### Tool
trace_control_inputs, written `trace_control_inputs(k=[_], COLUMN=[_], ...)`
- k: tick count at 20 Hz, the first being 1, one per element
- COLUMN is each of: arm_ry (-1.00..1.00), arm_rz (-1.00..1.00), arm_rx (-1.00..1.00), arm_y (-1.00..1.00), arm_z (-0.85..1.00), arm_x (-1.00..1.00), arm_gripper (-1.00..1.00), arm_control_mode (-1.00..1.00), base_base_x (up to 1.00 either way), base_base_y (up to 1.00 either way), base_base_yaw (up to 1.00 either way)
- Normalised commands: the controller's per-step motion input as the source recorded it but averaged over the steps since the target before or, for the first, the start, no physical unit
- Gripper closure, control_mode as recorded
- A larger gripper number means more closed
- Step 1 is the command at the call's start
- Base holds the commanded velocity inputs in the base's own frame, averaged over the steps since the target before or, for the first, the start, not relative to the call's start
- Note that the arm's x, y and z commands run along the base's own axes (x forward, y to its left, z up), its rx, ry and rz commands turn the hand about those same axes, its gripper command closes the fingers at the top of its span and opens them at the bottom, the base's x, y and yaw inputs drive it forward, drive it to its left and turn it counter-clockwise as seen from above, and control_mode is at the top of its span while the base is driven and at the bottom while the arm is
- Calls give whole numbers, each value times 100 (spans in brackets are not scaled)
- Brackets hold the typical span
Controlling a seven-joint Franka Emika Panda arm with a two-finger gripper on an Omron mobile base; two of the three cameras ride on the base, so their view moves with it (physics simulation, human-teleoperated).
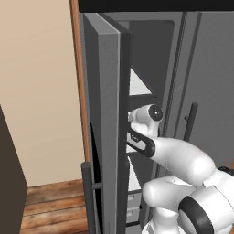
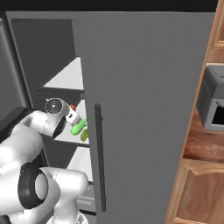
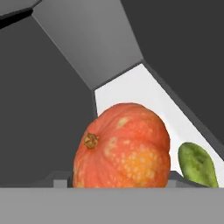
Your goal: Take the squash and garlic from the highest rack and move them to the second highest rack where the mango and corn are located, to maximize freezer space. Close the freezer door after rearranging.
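In the hand view an orange squash [image 3: 124, 146] with a brown stem sits right in front of the camera, between the two grey finger pads [image 3: 61, 179] of my gripper [image 3: 118, 181], which looks shut on it. A green mango [image 3: 197, 164] lies just to its right on the white rack [image 3: 131, 89]. In the right base view my gripper [image 2: 72, 114] reaches into the open freezer at the second highest rack; a sliver of the squash [image 2: 72, 107], the mango [image 2: 78, 127] and a yellow-green piece, perhaps the corn [image 2: 84, 134], show beside it. The garlic is hidden.
The open freezer door [image 1: 107, 114] stands edge-on close to the left of my arm. The shut right door [image 2: 144, 109] with its long dark handle [image 2: 99, 157] hides most of the racks. A wooden counter with a grey microwave [image 2: 214, 100] is at the right.
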Motion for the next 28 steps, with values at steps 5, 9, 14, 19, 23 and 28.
trace_control_inputs(k=[5,9,14,19,23,28], arm_ry=[0,0,0,3,4,2], arm_rz=[0,0,-2,-4,-4,-4], arm_rx=[-1,0,0,0,0,0], arm_y=[1,0,0,0,1,0], arm_z=[-40,-29,-25,-25,-30,-20], arm_x=[67,41,47,47,24,23], arm_gripper=[100,100,100,100,100,-100], arm_control_mode=[-100,-100,-100,-100,-100,-100], base_base_x=[0,0,0,0,0,0], base_base_y=[0,0,0,0,0,0], base_base_yaw=[0,0,0,0,0,0])
